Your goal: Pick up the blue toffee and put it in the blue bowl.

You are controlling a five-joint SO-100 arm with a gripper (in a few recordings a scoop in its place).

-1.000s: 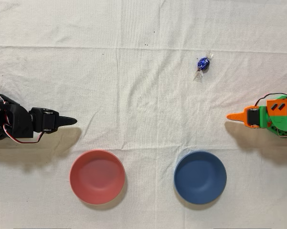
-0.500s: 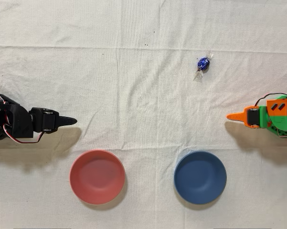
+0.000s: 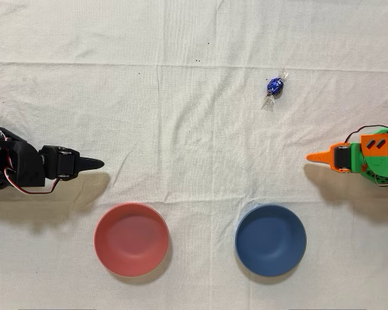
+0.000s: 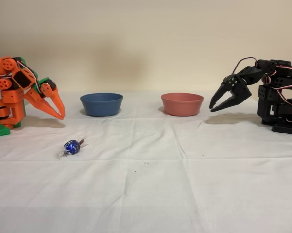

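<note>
The blue toffee (image 3: 275, 86) lies on the white cloth, its shiny dark blue foil and clear twisted ends plain in the overhead view; in the fixed view the toffee (image 4: 72, 147) rests near the front left. The blue bowl (image 3: 270, 240) sits empty at the lower right of the overhead view, and in the fixed view the blue bowl (image 4: 101, 104) stands at the back left. My orange gripper (image 3: 310, 157) hovers at the right edge, apart from both, fingertips together. In the fixed view the gripper (image 4: 62, 116) points down at the left, shut and holding nothing.
A pink-red bowl (image 3: 131, 239) stands empty to the left of the blue one in the overhead view. The idle black arm (image 3: 45, 165) rests at the left edge. The white cloth (image 3: 194, 129) has creases across it.
</note>
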